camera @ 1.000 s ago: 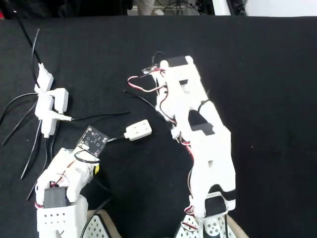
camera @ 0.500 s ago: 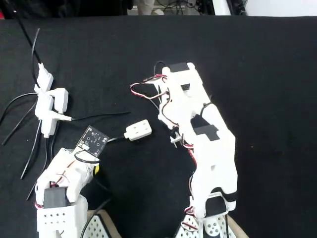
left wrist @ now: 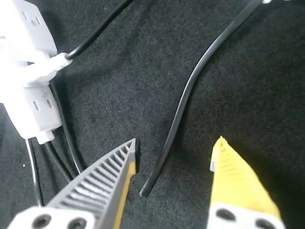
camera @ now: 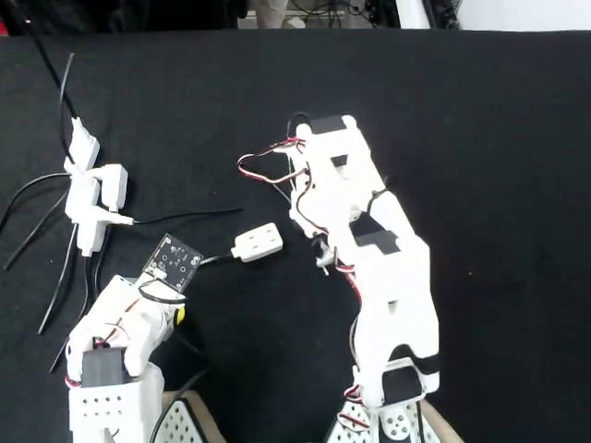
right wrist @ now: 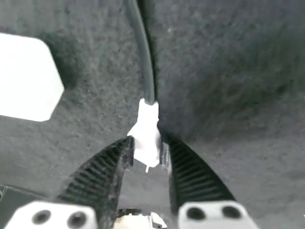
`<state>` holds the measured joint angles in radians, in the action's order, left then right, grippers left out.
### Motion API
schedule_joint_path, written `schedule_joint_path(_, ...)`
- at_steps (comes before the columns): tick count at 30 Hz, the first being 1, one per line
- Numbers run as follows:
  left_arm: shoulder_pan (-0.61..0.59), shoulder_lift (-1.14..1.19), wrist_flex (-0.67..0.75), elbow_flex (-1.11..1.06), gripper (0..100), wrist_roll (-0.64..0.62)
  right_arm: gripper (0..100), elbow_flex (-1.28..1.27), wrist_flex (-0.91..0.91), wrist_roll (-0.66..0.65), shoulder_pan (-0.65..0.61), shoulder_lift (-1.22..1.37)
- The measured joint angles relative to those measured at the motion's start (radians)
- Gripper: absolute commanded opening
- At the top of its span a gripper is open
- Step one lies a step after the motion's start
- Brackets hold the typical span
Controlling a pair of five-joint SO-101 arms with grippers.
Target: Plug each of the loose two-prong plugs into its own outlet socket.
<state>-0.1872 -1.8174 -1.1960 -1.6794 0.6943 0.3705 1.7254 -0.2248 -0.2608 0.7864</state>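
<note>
My right gripper [right wrist: 147, 140] is shut on a small white two-prong plug [right wrist: 148, 131], whose black cord [right wrist: 143, 52] runs away over the cloth. A white outlet socket block [right wrist: 26, 78] lies just off to one side of it. In the high view this block [camera: 257, 242] sits mid-table, and the right arm [camera: 369, 240] holds the plug [camera: 321, 261] close to its right end. My left gripper [left wrist: 176, 140] is open above a loose black cable [left wrist: 178, 119]. A cluster of white sockets with plugs in them [left wrist: 28, 76] lies beside it, at the table's left [camera: 90, 194].
Black cloth covers the whole table [camera: 499, 138]. Several black cords [camera: 37, 231] fan out from the left cluster. The left arm [camera: 129, 323] stands at the near left edge. Open cloth lies to the right and at the back.
The right arm has drawn back slightly toward the near edge with the plug held, and now sits closer to the mid-table socket block. The left arm has not moved.
</note>
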Motion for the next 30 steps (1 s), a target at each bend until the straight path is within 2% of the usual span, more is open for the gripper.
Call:
schedule_joint_path(10,0.000,0.000,0.000,0.000,25,0.000,8.1,0.021,0.000,0.066,-0.041,0.032)
schedule_joint_path(14,0.000,0.000,0.000,0.000,25,0.000,0.8,0.021,0.000,0.072,-0.041,0.032)
schedule_joint_path(20,0.000,0.000,0.000,0.000,25,0.000,1.2,0.018,0.000,0.074,-0.040,0.025)
schedule_joint_path(25,0.000,0.000,0.000,0.000,25,0.000,1.2,-0.060,-0.023,0.094,-0.046,-0.061)
schedule_joint_path(30,0.000,0.000,0.000,0.000,25,0.000,1.2,-0.264,-0.133,0.097,-0.058,-0.282)
